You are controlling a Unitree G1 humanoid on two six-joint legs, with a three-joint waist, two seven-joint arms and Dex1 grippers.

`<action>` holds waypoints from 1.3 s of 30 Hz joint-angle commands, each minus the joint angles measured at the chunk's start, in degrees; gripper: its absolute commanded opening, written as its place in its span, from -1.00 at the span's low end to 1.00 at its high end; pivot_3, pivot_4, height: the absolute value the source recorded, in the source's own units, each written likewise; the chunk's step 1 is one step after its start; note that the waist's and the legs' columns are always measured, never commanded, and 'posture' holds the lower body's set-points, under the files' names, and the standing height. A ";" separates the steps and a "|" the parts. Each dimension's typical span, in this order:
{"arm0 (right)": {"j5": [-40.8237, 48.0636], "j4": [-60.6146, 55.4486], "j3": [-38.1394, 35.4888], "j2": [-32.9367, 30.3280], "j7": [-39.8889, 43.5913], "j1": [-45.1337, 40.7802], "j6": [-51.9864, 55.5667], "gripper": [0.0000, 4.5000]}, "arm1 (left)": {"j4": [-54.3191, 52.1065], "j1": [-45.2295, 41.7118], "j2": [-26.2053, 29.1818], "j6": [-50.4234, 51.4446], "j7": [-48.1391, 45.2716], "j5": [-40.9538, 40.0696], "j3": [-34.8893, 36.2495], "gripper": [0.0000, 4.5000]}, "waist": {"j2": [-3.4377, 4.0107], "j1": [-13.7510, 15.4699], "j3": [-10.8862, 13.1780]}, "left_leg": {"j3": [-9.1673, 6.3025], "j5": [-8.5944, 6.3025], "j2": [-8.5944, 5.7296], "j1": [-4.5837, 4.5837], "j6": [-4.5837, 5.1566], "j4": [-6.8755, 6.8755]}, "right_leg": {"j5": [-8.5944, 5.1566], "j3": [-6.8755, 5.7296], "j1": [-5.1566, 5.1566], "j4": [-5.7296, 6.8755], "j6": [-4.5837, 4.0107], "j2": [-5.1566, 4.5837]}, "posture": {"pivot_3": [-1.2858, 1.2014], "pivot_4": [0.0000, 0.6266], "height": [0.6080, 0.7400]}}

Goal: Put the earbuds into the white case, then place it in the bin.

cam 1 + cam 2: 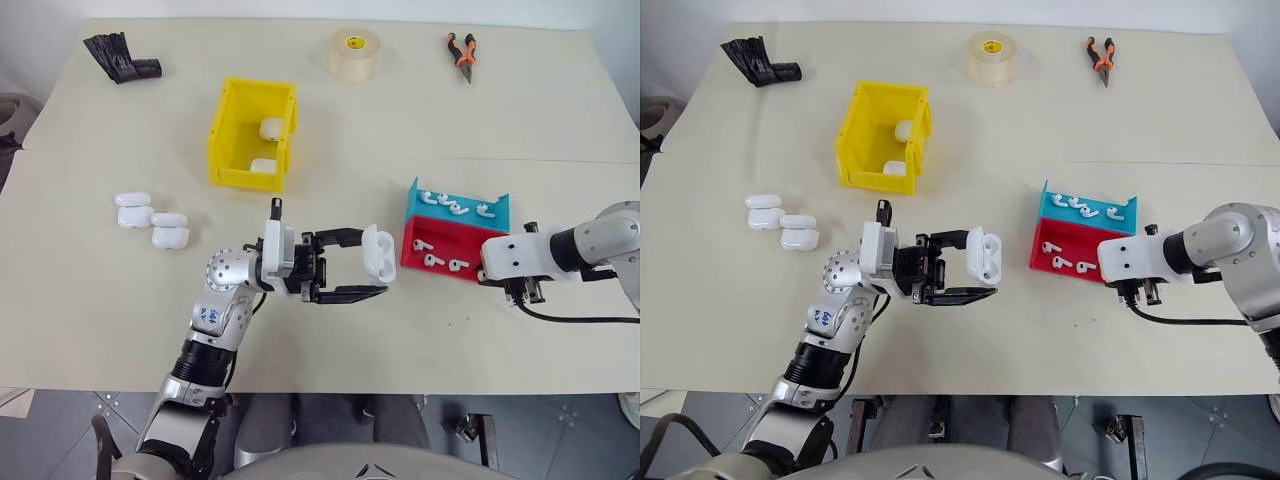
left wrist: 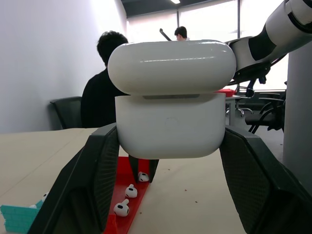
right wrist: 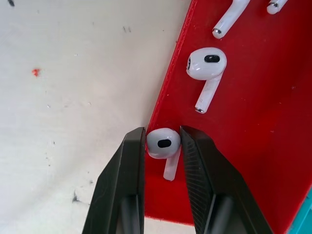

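Right gripper (image 3: pixel 163 141) pinches earbud (image 3: pixel 163 144) at tray edge (image 3: pixel 168 87).

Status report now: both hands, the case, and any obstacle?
Left hand shut on white case, lid open, held above table. Right hand shut on earbud at red tray. Nothing in the way.

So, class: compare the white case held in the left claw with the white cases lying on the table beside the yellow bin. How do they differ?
The held white case has its lid flipped open; the two table cases are open too. The held case is off the table, clamped in the left claw; the table cases lie flat in a loose cluster, untouched. Both are glossy white, rounded, and look the same size.
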 commanded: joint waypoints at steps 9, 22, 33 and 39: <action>-1.58 1.97 -0.20 -0.30 1.29 -0.38 -2.56 -0.67 | -2.46 0.32 -0.02 -0.01 1.20 -0.93 0.40 0.30 | 0.00 0.02 0.00 | 0.00 0.00 0.00 0.00 0.00 0.00 | 0.00 0.00 0.00 0.00 0.00 0.00 | 0.03 -0.52 1.00; 7.61 -4.02 -7.77 -0.10 0.37 2.77 2.53 -0.77 | -3.23 0.88 1.01 1.39 -0.03 -1.98 0.19 0.30 | 0.01 0.01 0.00 | 0.00 0.00 0.00 0.00 0.00 0.00 | 0.00 0.00 -0.01 0.01 0.00 0.00 | 0.03 -0.52 1.00; 43.14 -24.25 -27.96 18.93 -13.35 12.26 21.68 -0.77 | -3.40 0.96 1.86 4.13 -2.19 -4.50 0.62 0.30 | -0.01 0.15 0.01 | -0.10 0.00 -0.01 -0.02 0.00 0.01 | 0.00 -0.02 0.00 0.01 -0.01 0.00 | 0.03 -0.52 1.00; 56.63 -30.95 -29.03 32.29 -27.19 13.55 26.49 -0.77 | -1.87 -1.10 2.58 7.65 -3.48 -5.11 0.91 0.30 | 0.01 0.14 0.01 | -0.11 0.00 -0.02 -0.01 0.00 -0.01 | 0.00 -0.02 -0.01 0.05 -0.01 0.00 | 0.03 -0.52 1.00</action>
